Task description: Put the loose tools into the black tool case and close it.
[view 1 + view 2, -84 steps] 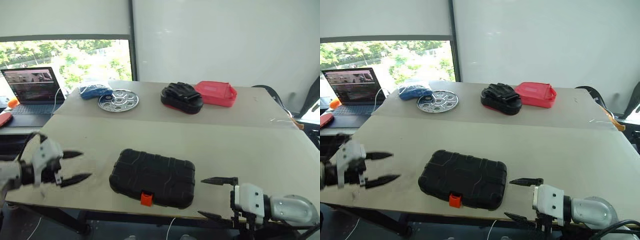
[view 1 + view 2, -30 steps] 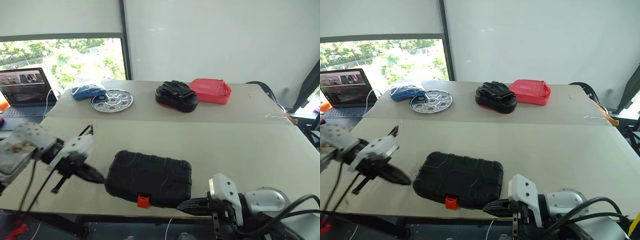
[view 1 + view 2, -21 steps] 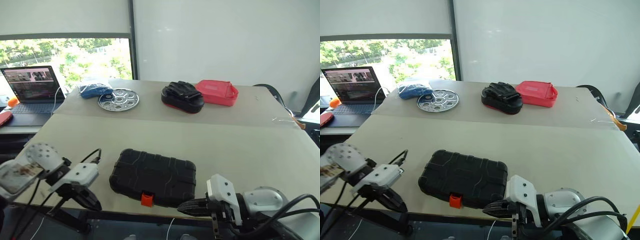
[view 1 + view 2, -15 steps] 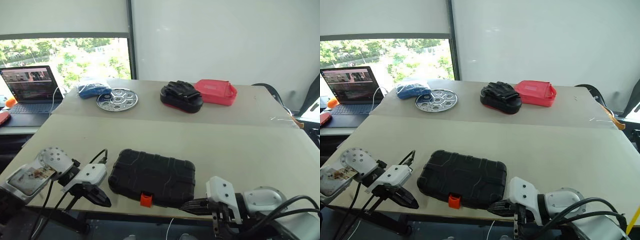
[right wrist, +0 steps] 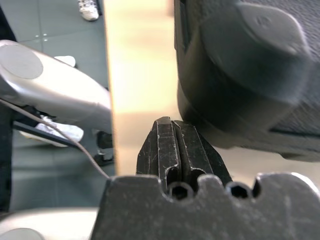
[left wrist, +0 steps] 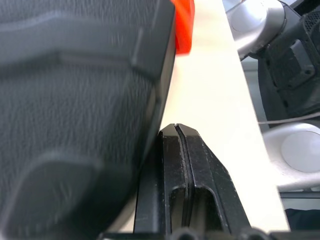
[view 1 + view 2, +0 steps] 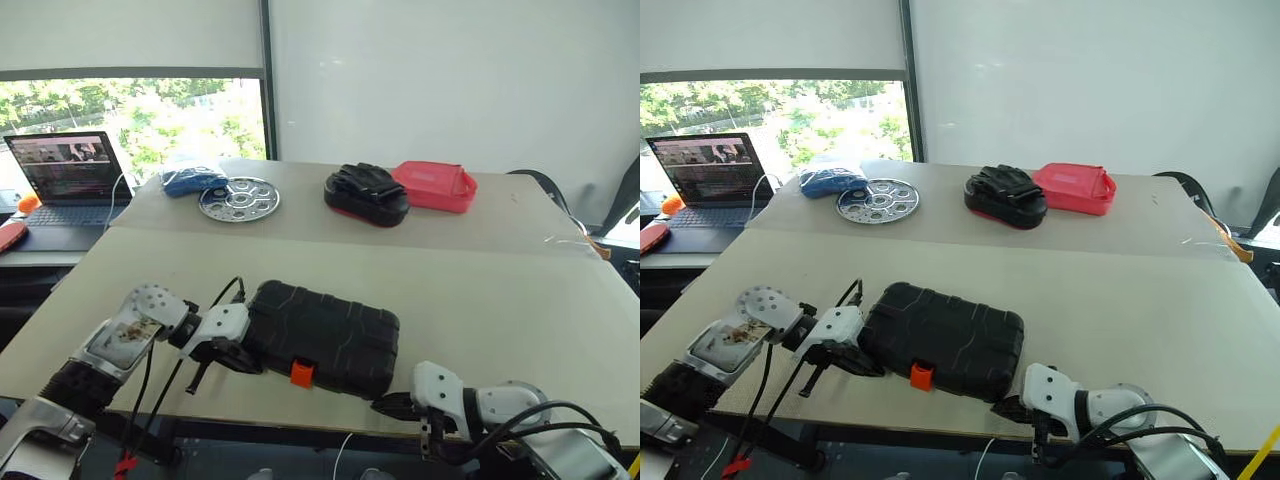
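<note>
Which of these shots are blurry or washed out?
Left wrist view: the case is soft with blur, the pincer sharper. Right wrist view: glare whitens the table. Eye views: the window is overexposed; the table scene stays clear.

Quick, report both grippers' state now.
Left gripper: shut, holding nothing, tips at the black tool case's left end.
Right gripper: shut, holding nothing, tips by the case's near right corner.

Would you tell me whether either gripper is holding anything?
Nothing is held: left gripper and right gripper are shut empty beside the case.
</note>
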`<state>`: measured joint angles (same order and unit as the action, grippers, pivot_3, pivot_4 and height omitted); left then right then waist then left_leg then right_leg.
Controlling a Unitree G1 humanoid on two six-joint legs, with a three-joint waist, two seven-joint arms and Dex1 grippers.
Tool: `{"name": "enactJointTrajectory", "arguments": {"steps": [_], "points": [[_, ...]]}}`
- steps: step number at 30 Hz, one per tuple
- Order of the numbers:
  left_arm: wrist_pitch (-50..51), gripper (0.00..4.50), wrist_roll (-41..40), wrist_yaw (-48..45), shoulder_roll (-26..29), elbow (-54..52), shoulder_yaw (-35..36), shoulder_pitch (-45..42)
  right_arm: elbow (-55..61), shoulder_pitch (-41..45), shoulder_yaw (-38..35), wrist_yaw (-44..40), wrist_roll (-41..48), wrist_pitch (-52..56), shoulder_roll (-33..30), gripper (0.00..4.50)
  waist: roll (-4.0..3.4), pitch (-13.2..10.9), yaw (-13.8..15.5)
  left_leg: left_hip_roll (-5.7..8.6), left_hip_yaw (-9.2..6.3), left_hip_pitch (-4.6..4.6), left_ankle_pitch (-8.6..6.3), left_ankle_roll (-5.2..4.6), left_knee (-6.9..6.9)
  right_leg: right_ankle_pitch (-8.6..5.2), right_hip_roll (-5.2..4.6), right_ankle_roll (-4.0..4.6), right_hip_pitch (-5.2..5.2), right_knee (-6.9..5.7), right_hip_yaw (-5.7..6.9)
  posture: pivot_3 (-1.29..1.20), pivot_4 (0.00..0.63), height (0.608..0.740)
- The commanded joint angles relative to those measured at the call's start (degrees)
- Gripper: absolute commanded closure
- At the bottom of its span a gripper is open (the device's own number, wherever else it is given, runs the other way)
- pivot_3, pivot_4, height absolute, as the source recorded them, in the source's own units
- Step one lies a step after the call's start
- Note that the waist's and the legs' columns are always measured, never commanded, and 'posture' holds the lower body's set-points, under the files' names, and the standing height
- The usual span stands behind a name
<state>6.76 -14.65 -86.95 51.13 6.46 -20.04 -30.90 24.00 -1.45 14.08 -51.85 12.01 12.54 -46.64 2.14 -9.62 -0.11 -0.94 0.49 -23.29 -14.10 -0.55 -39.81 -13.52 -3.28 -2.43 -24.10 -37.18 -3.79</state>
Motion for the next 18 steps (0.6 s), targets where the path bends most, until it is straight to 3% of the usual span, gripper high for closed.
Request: {"name": "enactJointTrajectory", "arguments": {"steps": [1, 7, 14, 18], "points": [[0.79, 4.50, 0.18, 0.53, -0.51, -0.55, 2.37, -0.63, -2.23, 0.79, -3.49, 0.81, -1.16, -3.01, 0.35, 4.45, 0.00, 0.00, -0.07, 0.00, -0.01, 0.00, 0.00, 0.00, 0.01, 0.00, 0.01, 0.01, 0.00, 0.00, 0.00, 0.00, 0.150, 0.740], [-1.29, 4.50, 1.50, -0.14, -0.17, 1.48, 3.44, -0.74, 0.95, -3.04, -3.31, -4.27, 3.32, -2.51, -0.87, 4.45, 0.00, 0.00, -0.15, 0.00, -0.02, 0.00, 0.00, 0.00, 0.01, 0.01, 0.00, 0.01, 0.01, -0.01, 0.00, 0.00, 0.150, 0.740], [-2.95, 4.50, 3.51, 0.75, -4.16, 6.44, 3.14, -4.58, 4.78, -5.09, -2.67, -5.81, 4.21, -1.25, -0.50, 4.45, 0.00, 0.00, 0.31, 0.03, -0.04, -0.01, -0.04, -0.06, -0.04, 0.01, -0.02, 0.00, 0.05, 0.01, 0.01, 0.00, 0.150, 0.740], [0.14, 4.50, 1.42, -3.37, -1.96, 3.64, 3.86, -3.68, 7.62, -6.17, -3.14, -5.04, 4.47, 0.07, -0.44, 4.45, 0.00, 0.00, 0.33, 0.03, -0.02, -0.02, -0.04, -0.06, -0.04, 0.01, -0.02, -0.02, 0.03, 0.01, 0.00, 0.00, 0.150, 0.740]]}}
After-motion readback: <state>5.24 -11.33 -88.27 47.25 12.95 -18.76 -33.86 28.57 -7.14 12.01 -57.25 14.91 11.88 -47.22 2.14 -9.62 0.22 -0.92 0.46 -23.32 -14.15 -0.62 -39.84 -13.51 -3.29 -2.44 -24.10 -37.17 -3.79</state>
